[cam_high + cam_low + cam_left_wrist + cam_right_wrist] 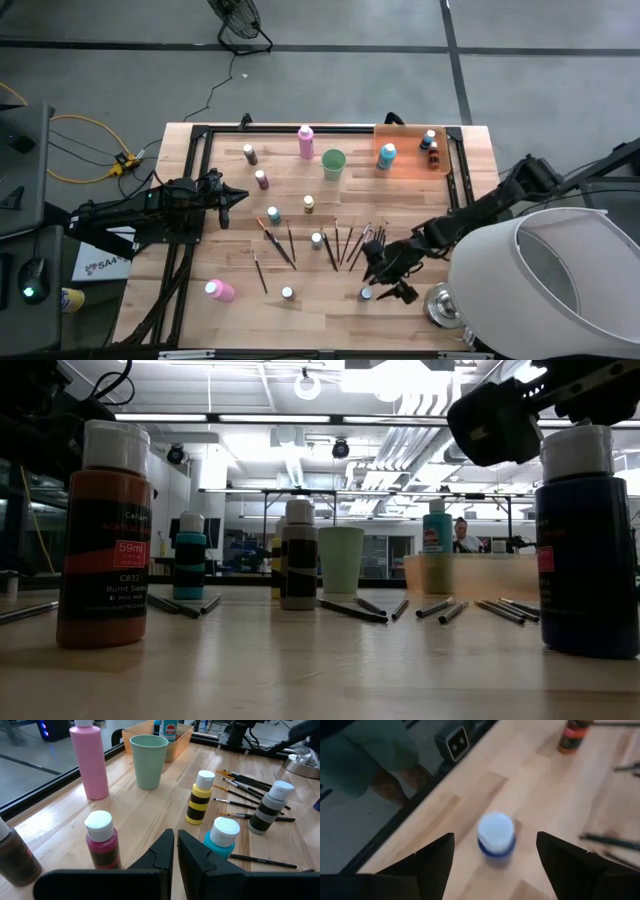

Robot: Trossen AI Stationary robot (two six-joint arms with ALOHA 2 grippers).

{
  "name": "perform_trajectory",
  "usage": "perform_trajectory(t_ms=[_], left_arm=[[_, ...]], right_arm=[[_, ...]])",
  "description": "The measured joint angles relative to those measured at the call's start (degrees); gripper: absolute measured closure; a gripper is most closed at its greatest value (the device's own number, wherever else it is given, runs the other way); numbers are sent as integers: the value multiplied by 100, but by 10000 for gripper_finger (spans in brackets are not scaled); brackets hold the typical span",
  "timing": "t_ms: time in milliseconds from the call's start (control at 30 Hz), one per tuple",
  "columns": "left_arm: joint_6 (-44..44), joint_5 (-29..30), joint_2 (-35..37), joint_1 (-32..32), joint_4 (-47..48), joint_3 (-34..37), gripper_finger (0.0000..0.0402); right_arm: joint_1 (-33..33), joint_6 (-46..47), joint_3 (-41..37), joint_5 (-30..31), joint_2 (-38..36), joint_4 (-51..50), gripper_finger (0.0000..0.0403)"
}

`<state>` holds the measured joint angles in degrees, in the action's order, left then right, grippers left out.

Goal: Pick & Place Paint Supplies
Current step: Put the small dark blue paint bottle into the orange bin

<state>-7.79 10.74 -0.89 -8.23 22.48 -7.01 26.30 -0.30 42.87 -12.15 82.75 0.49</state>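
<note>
One small blue paint bottle (pixel 495 840) with a pale cap is being framed between the fingers of the right gripper (pixel 495 862), whose jaws are standing wide apart with nothing held. In the high view this blue paint bottle (pixel 366 293) is standing upright on the table (pixel 200 220), well away from the orange tray (pixel 405 165), at the opposite edge and just beside the right gripper (pixel 392 281).

The bottle is being judged light, rigid and smooth-sided plastic, so slipping is likelier than crushing; being short, it could be tipped by a finger striking it off-centre. Hold is best taken across the round body below the cap, with both fingers meeting it together.

The left gripper (pixel 176 851) is being kept closed and empty, well left of the tray, near a teal-banded bottle (pixel 221 836) and a dark red bottle (pixel 102 840).
</note>
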Motion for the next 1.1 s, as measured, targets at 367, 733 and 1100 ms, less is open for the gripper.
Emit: perform_trajectory(t_ms=[367,733,1100], left_arm=[[0,2,1,1,0,0,380],[1,0,1,1,0,0,380],[1,1,0,0,0,0,380]], right_arm=[[70,-8,2,234,395,549,133],[155,-148,2,326,395,489,178],[188,-149,2,464,395,361,234]])
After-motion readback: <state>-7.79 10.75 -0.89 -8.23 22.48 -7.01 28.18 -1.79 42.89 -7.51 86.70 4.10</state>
